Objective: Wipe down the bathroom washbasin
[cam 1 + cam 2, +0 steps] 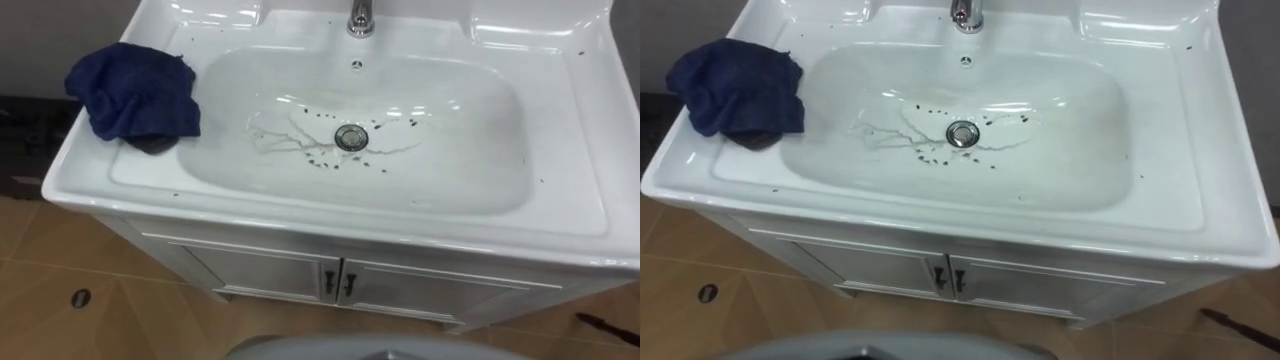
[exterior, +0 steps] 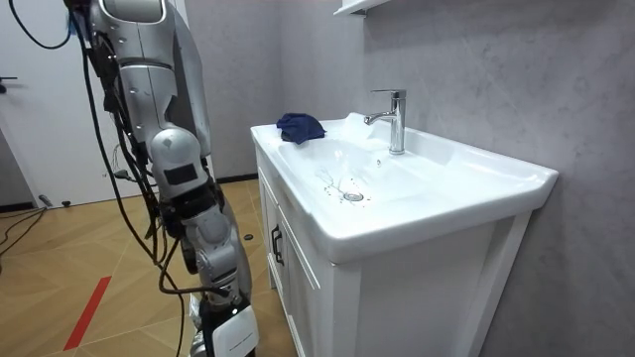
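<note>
- Grey wall [image 2: 476, 59] behind, wood-pattern floor [image 1: 60, 260] below; a white basin [image 1: 570, 190] sits on a white cabinet [image 1: 260, 275] with two doors and a pair of dark handles [image 1: 327, 282] at the centre seam.
- Chrome faucet [image 1: 360, 18] at the middle of the back rim, spout facing the bowl.
- Round metal drain [image 1: 351, 137] at the centre of the bowl. Dark specks [image 1: 320, 160] are scattered around it, thickest just left of and in front of it, with thin streaky lines running leftward. A few stray specks on the right rim too.
- Blue cloth [image 1: 135, 90] lies crumpled in a heap on the basin's left rim, its right edge at the lip of the bowl. It rests free, nothing touching it.
- Small round dark mark [image 1: 81, 298] on the floor to the left of the cabinet.
- Room view: the robot stands upright at the basin's front, close to the cabinet, facing the bowl. A red stripe [image 2: 89, 307] is on the floor behind it.
- Right hand [image 2: 230, 322] hangs low beside the leg at the bottom edge of the room view, well below the rim and apart from the cloth. Whether it is open or closed cannot be told from here.
</note>
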Controlling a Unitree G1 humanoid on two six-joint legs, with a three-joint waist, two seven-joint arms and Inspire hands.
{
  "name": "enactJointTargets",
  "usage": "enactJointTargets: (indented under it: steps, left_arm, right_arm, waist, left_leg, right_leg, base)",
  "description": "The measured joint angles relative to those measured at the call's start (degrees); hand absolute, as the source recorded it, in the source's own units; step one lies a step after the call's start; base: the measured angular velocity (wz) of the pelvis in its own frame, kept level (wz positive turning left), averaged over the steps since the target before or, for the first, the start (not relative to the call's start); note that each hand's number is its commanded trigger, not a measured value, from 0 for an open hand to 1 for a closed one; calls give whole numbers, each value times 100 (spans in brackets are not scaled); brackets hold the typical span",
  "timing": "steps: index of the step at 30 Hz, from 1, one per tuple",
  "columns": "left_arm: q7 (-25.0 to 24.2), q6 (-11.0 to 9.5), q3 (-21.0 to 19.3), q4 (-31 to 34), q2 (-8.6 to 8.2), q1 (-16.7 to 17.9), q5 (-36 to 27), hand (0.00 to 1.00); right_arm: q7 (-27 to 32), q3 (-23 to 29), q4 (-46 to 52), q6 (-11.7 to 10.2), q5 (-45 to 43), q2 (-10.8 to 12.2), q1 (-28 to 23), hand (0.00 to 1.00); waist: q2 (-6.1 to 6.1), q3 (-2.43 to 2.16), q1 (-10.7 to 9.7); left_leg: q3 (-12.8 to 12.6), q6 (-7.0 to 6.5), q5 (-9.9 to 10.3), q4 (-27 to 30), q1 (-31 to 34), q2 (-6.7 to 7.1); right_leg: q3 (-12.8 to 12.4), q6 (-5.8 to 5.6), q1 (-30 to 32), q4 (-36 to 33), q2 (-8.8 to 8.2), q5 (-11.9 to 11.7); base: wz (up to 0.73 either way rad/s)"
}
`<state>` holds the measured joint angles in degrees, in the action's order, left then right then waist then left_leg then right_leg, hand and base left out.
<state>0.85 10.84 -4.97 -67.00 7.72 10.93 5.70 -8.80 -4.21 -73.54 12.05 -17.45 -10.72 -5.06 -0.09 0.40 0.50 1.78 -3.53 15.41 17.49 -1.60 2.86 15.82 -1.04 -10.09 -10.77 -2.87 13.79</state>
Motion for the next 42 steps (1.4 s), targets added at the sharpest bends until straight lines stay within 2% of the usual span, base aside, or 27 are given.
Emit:
enactJointTargets:
  steps: [4,6,10,14,15,16,19,23,25,26,28,33,37,39,42]
  left_arm:
    - [304,-22,-435,-9,2,138,-673,0]
    - [471,-32,-659,8,25,182,-1028,0]
    - [928,-148,-1436,366,83,264,-1528,0]
    - [1522,-419,-2004,529,216,278,-1522,0]
    - [1746,-468,-2121,636,245,262,-1518,0]
    - [1855,-489,-2201,749,248,283,-1519,0]
    - [2425,-597,-2353,1583,261,480,-1520,0]
    - [3001,-714,-2486,2546,315,462,-1514,0]
    - [3349,-899,-2438,3230,464,452,-1490,0]
    - [3430,-922,-2441,3386,517,452,-1460,0]
    - [3744,-962,-2464,4095,641,427,-1080,0]
    - [4196,-1097,-2468,5564,699,256,-80,0]
    - [4404,-1205,-2488,6525,817,110,452,0]
    - [4405,-1226,-2492,7088,842,-127,689,0]
    - [4362,-1347,-2493,7330,945,-314,1095,0]
  right_arm:
    - [22,86,3,-10,157,-40,31,0]
    - [77,125,3,-18,189,-67,36,0]
    - [218,390,-9,-94,330,-97,0,0]
    - [330,674,-1,-219,348,-181,-10,0]
    - [379,685,0,-272,349,-233,-10,0]
    - [394,689,10,-284,347,-260,-12,0]
    - [585,839,19,-400,375,-327,-79,0]
    - [734,901,23,-514,425,-339,-132,0]
    - [744,898,25,-523,420,-344,-171,0]
    - [743,898,23,-537,421,-344,-178,0]
    - [743,894,83,-637,367,-344,-249,0]
    - [822,878,90,-712,356,-344,-396,0]
    - [830,886,29,-749,351,-351,-393,0]
    - [796,871,34,-763,367,-346,-418,0]
    - [685,871,6,-775,391,-336,-403,0]
  waist:
    - [0,0,30]
    - [10,-1,119]
    - [22,-6,299]
    - [72,-14,419]
    - [141,-37,467]
    - [151,-37,474]
    - [238,-53,488]
    - [324,-57,622]
    - [355,-70,629]
    - [359,-72,639]
    - [396,-88,688]
    - [514,-74,705]
    - [556,-46,617]
    - [574,-41,552]
    - [615,-36,444]
  left_leg:
    - [42,-1,0,15,21,12]
    - [63,-1,-1,32,31,16]
    - [175,5,-11,12,-11,88]
    - [198,-4,-18,12,24,106]
    - [205,-5,-18,6,31,112]
    - [213,-8,-20,-3,30,117]
    - [354,-32,-37,-25,21,175]
    - [434,-33,-38,-39,52,188]
    - [473,-25,-56,-58,62,195]
    - [472,-21,-64,-84,41,193]
    - [475,-12,-75,-111,1,191]
    - [476,-12,-74,-115,9,199]
    - [449,-12,-74,-133,-3,192]
    - [445,-12,-74,-123,7,188]
    - [410,-6,-78,-119,15,191]
  right_leg:
    - [30,0,1,5,-3,0]
    - [60,0,7,11,-8,0]
    - [179,-11,-86,116,-26,8]
    - [286,-34,-86,115,-59,32]
    - [285,-39,-75,121,-66,35]
    - [290,-44,-73,121,-71,37]
    - [418,-69,-107,105,-99,52]
    - [450,-69,-79,85,-99,52]
    - [491,-69,-80,85,-100,52]
    - [482,-69,-83,85,-99,52]
    - [475,-68,-91,84,-93,52]
    - [474,-67,-93,86,-96,51]
    - [413,-67,-83,104,-91,51]
    - [417,-67,-85,110,-88,51]
    - [419,-67,-103,108,-85,51]
  base:
    - [3]
    - [6]
    - [12]
    - [13]
    - [0]
    - [5]
    - [21]
    - [7]
    - [10]
    - [-4]
    - [-5]
    - [0]
    - [-5]
    - [-2]
    - [-4]
